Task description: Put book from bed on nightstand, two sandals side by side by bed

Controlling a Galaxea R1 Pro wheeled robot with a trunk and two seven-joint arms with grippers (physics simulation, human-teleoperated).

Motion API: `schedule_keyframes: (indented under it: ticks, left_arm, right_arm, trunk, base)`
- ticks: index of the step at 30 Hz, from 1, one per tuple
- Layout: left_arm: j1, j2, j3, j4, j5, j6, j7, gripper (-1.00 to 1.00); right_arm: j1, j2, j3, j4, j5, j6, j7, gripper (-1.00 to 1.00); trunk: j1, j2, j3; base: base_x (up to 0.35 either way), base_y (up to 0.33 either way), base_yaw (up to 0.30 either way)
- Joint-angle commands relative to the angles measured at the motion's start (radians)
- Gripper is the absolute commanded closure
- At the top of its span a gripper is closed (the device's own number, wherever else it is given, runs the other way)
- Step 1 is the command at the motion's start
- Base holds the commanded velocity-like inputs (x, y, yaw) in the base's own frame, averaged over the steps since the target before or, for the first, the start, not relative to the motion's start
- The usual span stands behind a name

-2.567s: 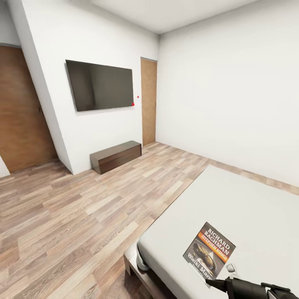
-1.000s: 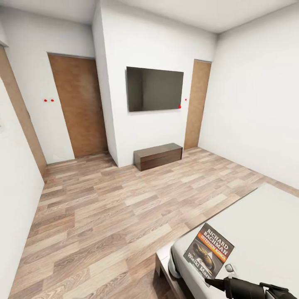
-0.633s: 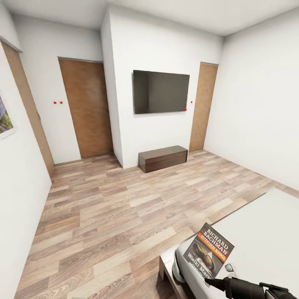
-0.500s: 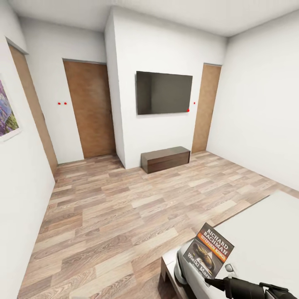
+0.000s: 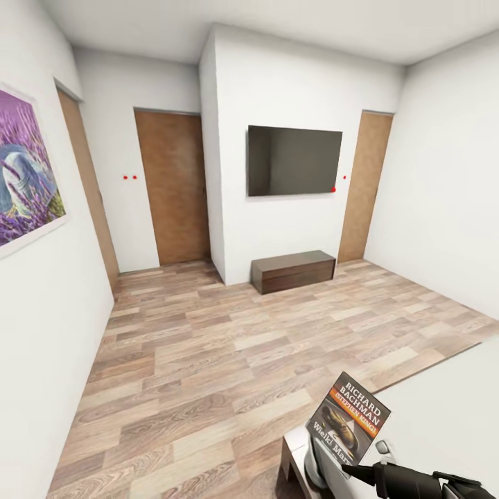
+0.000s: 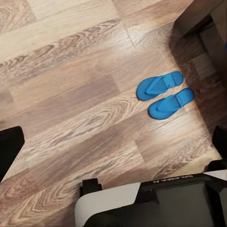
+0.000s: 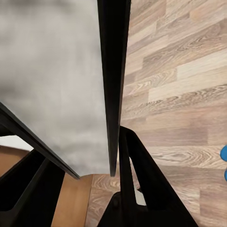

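Head view: bed at lower right, its corner nearest the floor. Book held up above that corner in the right gripper, w/ the bed behind it. TV on far wall, bench on the floor right below it. Doors left & right of TV wall. Picture on left wall. Left wrist view: two sandals side by side on the floor, next to the bed frame.

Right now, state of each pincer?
Left pincer: cannot be told.
Right pincer: closed on the book, held upright above the bed corner.
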Motion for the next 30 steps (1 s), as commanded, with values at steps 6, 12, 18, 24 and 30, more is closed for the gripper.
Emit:
schedule_keyframes:
  ticks: [6,12,18,24,30]
  left_arm:
    - [0.006,-0.004,0.009,0.001,-0.011,-0.004,0.021,-1.0]
    - [0.007,-0.004,0.009,0.001,-0.011,-0.004,0.031,-1.0]
    - [0.007,-0.003,0.009,0.001,-0.011,-0.004,0.064,-1.0]
    - [0.007,-0.002,0.009,0.001,-0.011,-0.004,0.068,-1.0]
    - [0.007,-0.002,0.009,0.001,-0.011,-0.005,0.068,-1.0]
  right_arm:
    - [0.0,-0.001,0.006,-0.001,-0.01,0.012,0.002,1.0]
    - [0.0,-0.002,0.006,-0.001,-0.01,0.013,0.002,1.0]
    - [0.0,-0.002,0.006,-0.001,-0.01,0.014,0.002,1.0]
    - [0.0,-0.002,0.006,-0.001,-0.01,0.014,0.003,1.0]
    - [0.0,-0.002,0.006,-0.001,-0.01,0.014,0.002,1.0]
  trunk:
    - [0.0,-0.001,0.008]
    - [0.0,-0.001,0.016]
    - [0.0,-0.001,0.025]
    - [0.0,-0.001,0.033]
    - [0.0,-0.001,0.042]
  base:
    - [0.0,0.0,0.19]
    - [0.0,0.0,0.19]
    - [0.0,0.0,0.19]
    - [0.0,0.0,0.19]
    - [0.0,0.0,0.19]
